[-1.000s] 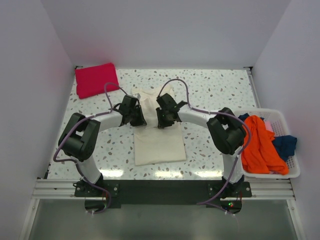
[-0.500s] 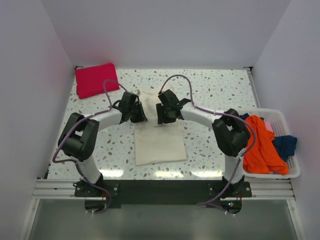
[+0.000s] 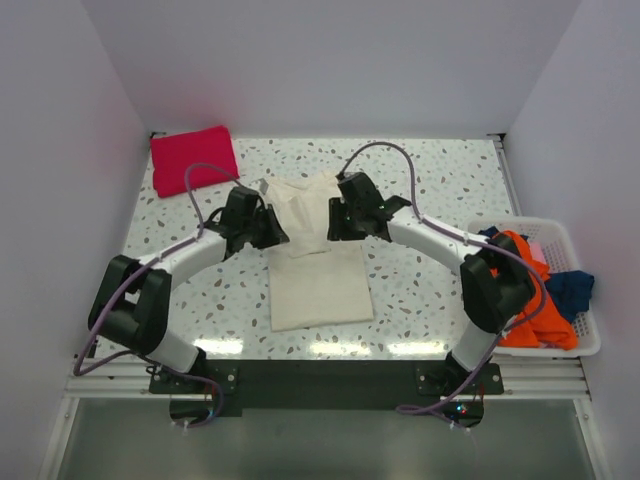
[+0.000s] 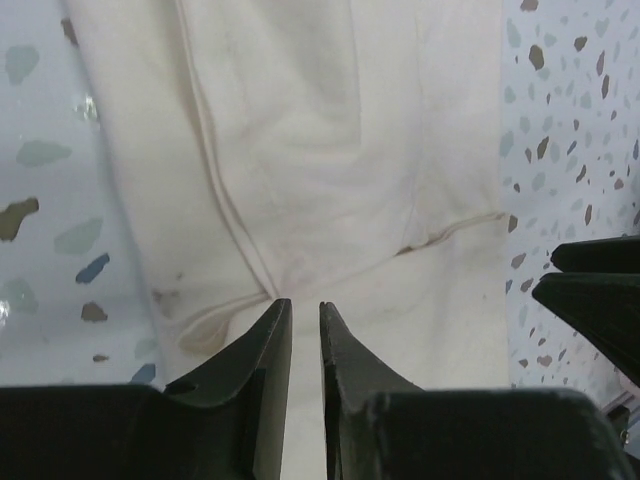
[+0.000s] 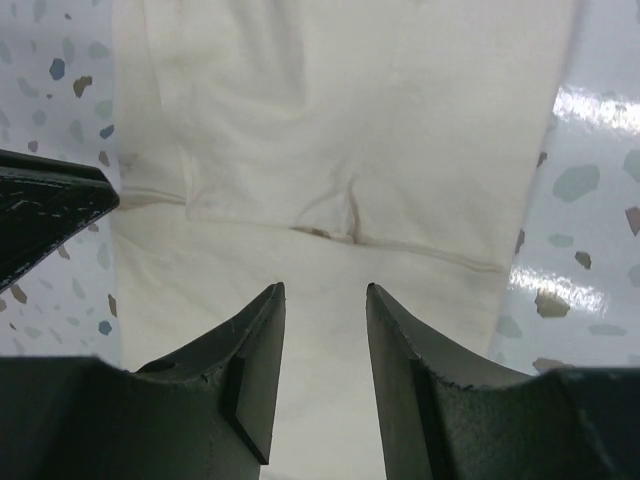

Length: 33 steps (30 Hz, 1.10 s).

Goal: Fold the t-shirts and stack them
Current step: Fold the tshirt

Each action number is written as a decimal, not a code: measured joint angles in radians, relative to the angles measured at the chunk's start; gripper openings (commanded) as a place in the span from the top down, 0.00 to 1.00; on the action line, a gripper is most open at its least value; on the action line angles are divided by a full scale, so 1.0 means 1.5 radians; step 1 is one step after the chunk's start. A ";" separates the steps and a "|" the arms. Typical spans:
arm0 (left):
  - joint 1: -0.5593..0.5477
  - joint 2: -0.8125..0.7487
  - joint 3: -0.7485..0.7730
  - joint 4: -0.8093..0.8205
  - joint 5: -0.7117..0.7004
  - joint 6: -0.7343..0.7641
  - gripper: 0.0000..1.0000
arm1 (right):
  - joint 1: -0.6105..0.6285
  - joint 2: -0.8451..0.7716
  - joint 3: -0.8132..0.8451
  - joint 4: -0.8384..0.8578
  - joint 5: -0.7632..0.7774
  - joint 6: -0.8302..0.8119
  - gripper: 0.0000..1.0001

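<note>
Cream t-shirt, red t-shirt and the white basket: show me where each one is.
cream t-shirt (image 3: 320,290), top external view, on its flat lower half.
red t-shirt (image 3: 192,158), top external view, on the middle of the folded cloth.
white basket (image 3: 565,350), top external view, on its near rim.

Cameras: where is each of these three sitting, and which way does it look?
Top external: fixed high behind the arms, looking down on the table; both arms, the left hand and the right hand show.
Left wrist: on the left arm, looking down past its own fingers at the cream t-shirt.
Right wrist: on the right arm, looking down past its own fingers at that t-shirt.
Shared: both wrist views show the cream t-shirt, and each catches the other hand at its edge.
</note>
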 measured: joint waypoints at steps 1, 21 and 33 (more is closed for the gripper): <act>0.000 -0.018 -0.020 -0.001 -0.001 -0.004 0.77 | 0.001 -0.018 -0.021 -0.002 0.001 0.003 0.58; 0.014 0.010 -0.091 0.011 -0.040 -0.032 0.83 | 0.001 -0.146 -0.294 0.022 -0.037 0.061 0.59; 0.025 0.010 -0.095 0.023 -0.051 -0.014 0.66 | 0.001 -0.171 -0.336 0.030 -0.041 0.070 0.58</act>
